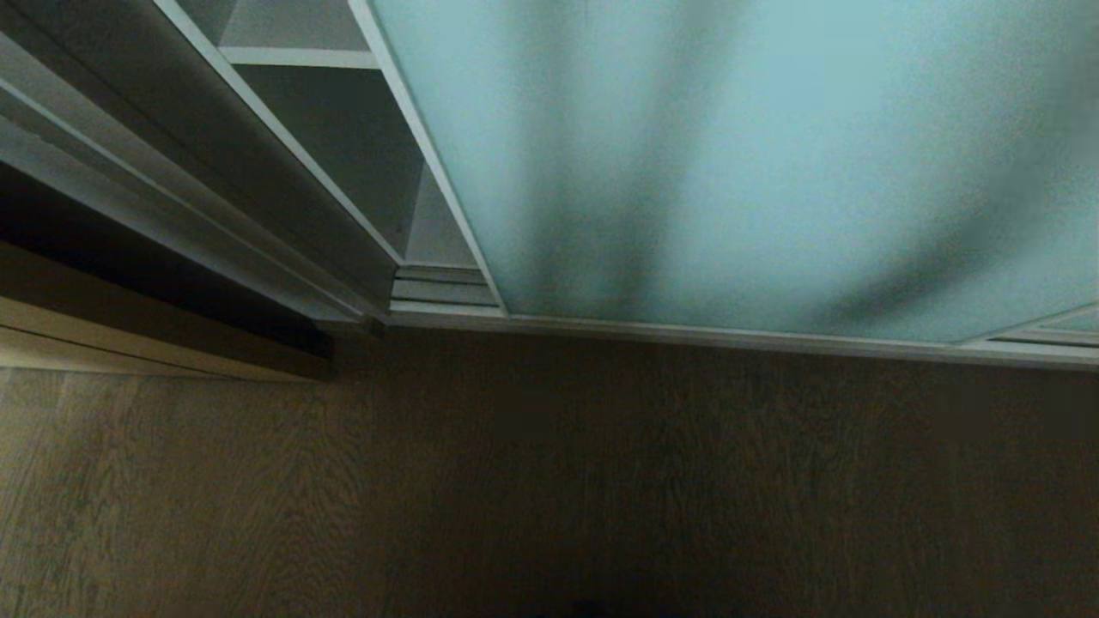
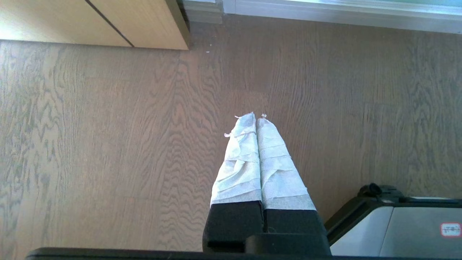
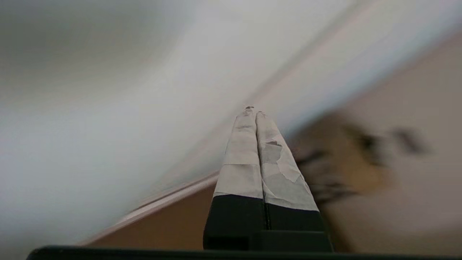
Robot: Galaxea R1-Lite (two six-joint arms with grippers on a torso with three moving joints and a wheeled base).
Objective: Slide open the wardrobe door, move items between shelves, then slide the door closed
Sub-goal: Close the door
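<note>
Wood-grain floor point(image 1: 549, 481) is filling the head view's lower half. At left, white shelves point(image 1: 296, 57) are showing in the open gap; the sliding wardrobe door point(image 1: 730, 154) is covering the right. Only the wrist views are showing hands: left hand point(image 2: 256, 117) pressed closed, empty, over floor; right hand point(image 3: 253, 112) likewise closed, empty, against blurred surroundings.

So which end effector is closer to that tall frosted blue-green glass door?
Right, apparently. The right end effector points at a pale panel filling its view, likely the frosted blue-green glass door. The left end effector hangs over the wooden floor, short of it.
</note>
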